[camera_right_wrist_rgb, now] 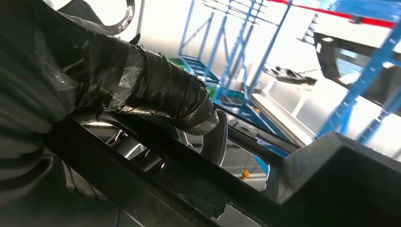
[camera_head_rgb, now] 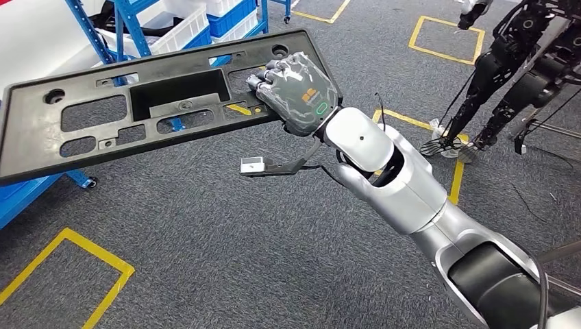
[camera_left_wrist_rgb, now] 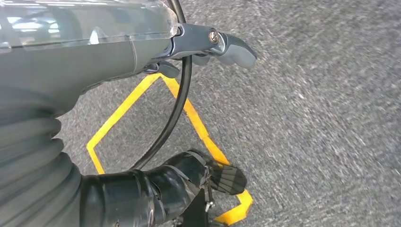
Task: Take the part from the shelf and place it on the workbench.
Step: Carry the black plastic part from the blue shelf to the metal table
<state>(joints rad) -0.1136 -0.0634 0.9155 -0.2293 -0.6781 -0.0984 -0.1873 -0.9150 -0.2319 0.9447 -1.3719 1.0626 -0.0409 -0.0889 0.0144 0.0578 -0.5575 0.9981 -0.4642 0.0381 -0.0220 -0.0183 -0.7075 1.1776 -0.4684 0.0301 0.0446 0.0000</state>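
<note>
- We've got the long flat black plastic panel (camera_head_rgb: 96, 116) up in the air over the floor, tilted a bit. It's matte, with lots of rectangular cut-outs, a deeper boxed recess near the middle and round holes near its corners.
- Our right hand (camera_head_rgb: 296, 90) grips the panel by one end, the dark fingers (camera_head_rgb: 264, 75) curled over the edge and into a cut-out. The back of the hand is a grey glossy shell with a small orange mark and a green oval ring.
- From the right wrist view we see the same part up close (camera_right_wrist_rgb: 331, 175): grainy black plastic with a raised ribbed frame, and our thumb wrapped in shiny black tape (camera_right_wrist_rgb: 156, 92) pressing on its edge.
- Behind the hand, the smooth silver right arm (camera_head_rgb: 404, 185) runs back toward us, with a thin black cable and a small grey bracket (camera_head_rgb: 259, 164) hanging under the wrist.
- Our left hand (camera_left_wrist_rgb: 215, 45) hangs over the floor. We see a grey finger sticking out and a taped thumb (camera_left_wrist_rgb: 222, 177), nothing in it, but we can't tell how far it's curled.
- The floor is speckled grey carpet (camera_head_rgb: 226, 240) with yellow tape outlines (camera_head_rgb: 96, 257).
- Blue metal shelving (camera_head_rgb: 130, 27) with white and blue plastic bins sits behind the panel.
- Another dark robot frame (camera_head_rgb: 521, 62) stands off to the right side.
</note>
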